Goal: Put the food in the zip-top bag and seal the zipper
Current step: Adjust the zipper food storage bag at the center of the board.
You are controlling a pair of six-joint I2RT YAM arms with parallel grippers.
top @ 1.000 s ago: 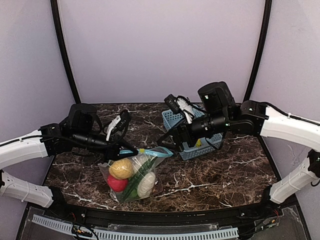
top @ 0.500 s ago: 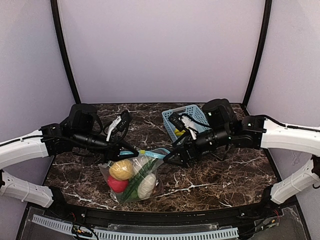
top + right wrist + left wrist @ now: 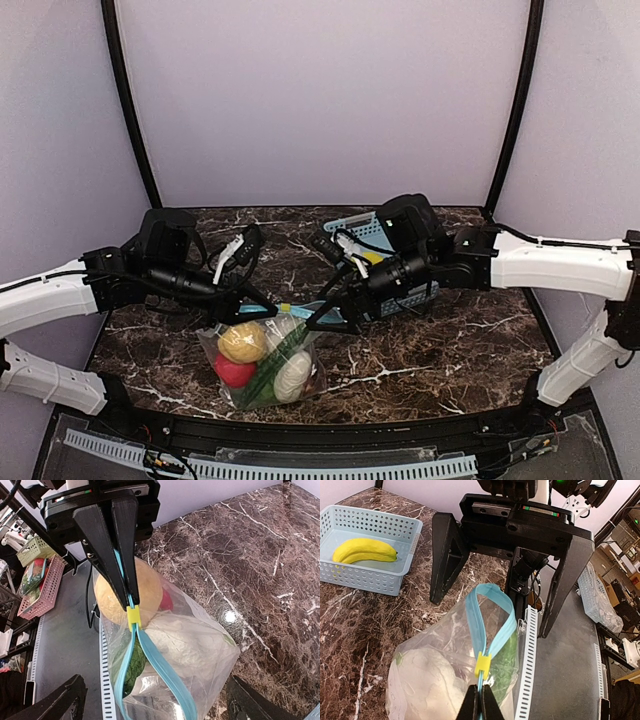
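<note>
Two limp strands of zipper [image 3: 476, 630] gape on the light, crinkly zip-top bag [image 3: 430, 680]; left hand [image 3: 480, 700] pinches their end, right hand [image 3: 491, 616] splayed wide; yellow slider [image 3: 482, 664] likely the best hold.

Robot arms at work in a robotics lab test cell

A white-and-black left arm [image 3: 40, 300] and right arm [image 3: 555, 262] are mounted at the edge of a marble-patterned table [image 3: 450, 340]. Plain lilac backdrop panels [image 3: 320, 100] and black poles [image 3: 128, 110] box the table in. A slotted white cable duct [image 3: 270, 467] runs along the near edge beside a grey metal bench [image 3: 560, 680]. Beyond it, the wrist cameras catch a cluttered workroom with a pink storage basket [image 3: 42, 585], a green basket [image 3: 34, 550] and white wire baskets [image 3: 600, 600].
</note>
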